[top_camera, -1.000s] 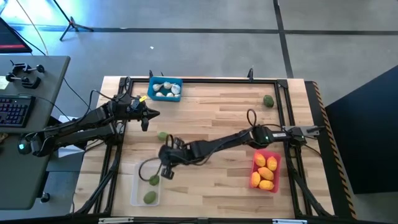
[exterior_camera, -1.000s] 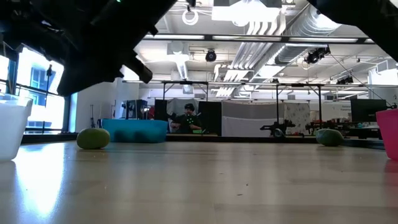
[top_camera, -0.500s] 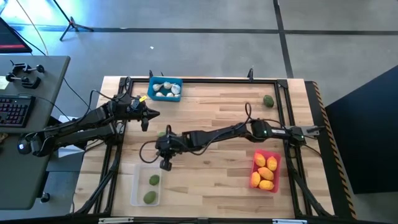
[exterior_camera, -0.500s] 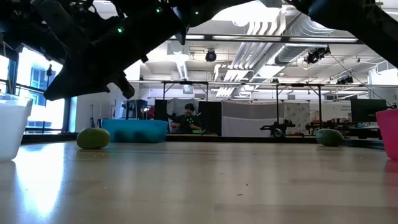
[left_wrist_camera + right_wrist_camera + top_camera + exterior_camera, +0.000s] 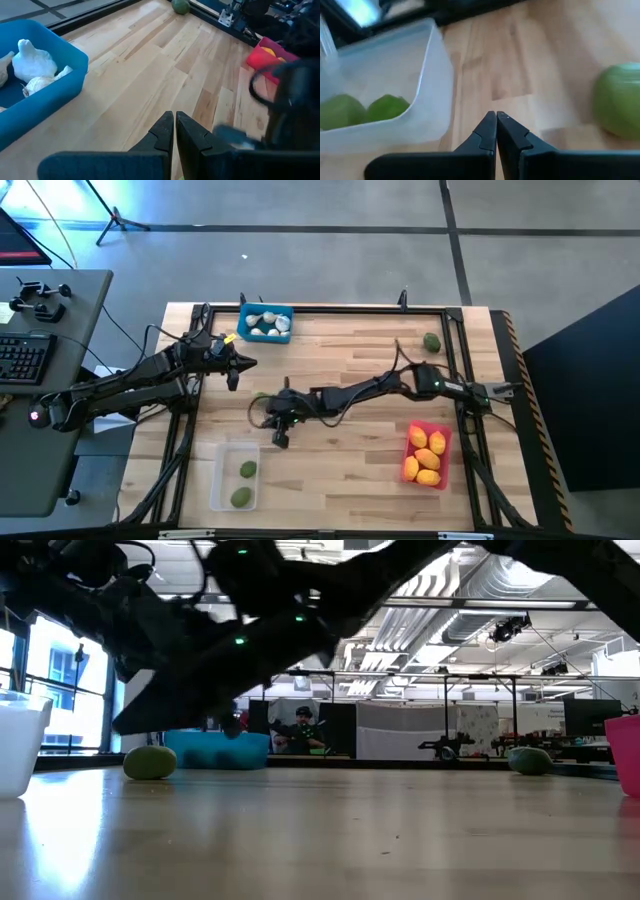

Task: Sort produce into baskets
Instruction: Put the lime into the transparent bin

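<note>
The clear bin (image 5: 234, 476) at the near left holds two green fruits (image 5: 247, 469) and shows in the right wrist view (image 5: 395, 85). The blue bin (image 5: 266, 322) at the far left holds garlic bulbs (image 5: 32, 65). The red bin (image 5: 428, 455) at the near right holds lemons (image 5: 430, 452). One green fruit (image 5: 431, 342) lies far right on the table. Another green fruit (image 5: 619, 100) lies on the table beside my right gripper (image 5: 281, 439), which is shut and empty past the clear bin's far right corner. My left gripper (image 5: 250, 364) is shut and empty near the left edge.
A black frame (image 5: 460, 350) runs round the wooden table top. Bare wood lies in the middle (image 5: 350, 350) between the bins. A desk with a keyboard (image 5: 25, 355) stands left of the table. A person (image 5: 303, 730) sits far back in the room.
My right gripper has drawn back from the clear bin, going toward the table's far edge and a little to the right, toward the green fruit on the table. The two green fruits stay in the clear bin.
</note>
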Robot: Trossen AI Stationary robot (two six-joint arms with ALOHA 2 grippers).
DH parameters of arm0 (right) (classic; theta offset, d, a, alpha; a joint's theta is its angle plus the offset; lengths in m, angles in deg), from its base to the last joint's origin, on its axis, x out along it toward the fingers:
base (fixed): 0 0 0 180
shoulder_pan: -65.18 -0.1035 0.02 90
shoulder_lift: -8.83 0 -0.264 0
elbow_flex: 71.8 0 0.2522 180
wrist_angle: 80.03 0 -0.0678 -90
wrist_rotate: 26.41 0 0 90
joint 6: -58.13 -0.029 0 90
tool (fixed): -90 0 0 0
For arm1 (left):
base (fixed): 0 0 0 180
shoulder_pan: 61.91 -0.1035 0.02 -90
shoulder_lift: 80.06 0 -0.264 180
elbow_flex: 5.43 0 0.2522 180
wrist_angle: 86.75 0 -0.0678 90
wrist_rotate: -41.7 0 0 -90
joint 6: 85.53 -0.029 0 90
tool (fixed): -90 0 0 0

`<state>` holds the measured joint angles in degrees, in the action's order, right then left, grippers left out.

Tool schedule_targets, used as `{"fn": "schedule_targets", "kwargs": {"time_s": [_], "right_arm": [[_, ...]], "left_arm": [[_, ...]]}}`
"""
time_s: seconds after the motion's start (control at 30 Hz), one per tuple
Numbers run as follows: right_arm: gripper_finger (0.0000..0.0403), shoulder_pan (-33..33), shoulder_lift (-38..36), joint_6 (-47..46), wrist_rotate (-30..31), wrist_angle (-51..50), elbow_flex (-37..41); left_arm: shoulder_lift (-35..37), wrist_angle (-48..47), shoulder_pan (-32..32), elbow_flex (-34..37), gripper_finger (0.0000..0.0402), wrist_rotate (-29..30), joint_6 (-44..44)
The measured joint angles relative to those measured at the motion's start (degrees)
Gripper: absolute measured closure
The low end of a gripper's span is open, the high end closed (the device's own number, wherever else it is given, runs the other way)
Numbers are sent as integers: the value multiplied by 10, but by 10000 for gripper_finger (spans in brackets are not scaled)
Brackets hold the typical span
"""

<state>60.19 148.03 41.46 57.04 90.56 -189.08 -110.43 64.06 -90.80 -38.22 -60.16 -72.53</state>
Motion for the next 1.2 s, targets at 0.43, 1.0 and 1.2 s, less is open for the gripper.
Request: {"fn": "schedule_targets", "kwargs": {"time_s": [0.43, 1.0, 1.2], "right_arm": [[403, 66, -295, -30, 59, 105, 422], [403, 232, -770, -108, 133, -263, 707], [403, 318, -846, -138, 119, -411, 707]], "left_arm": [[-13, -2, 0, 0, 394, 3, -2], [-60, 17, 0, 0, 394, 11, 11], [-79, 19, 0, 0, 394, 25, 39]]}}
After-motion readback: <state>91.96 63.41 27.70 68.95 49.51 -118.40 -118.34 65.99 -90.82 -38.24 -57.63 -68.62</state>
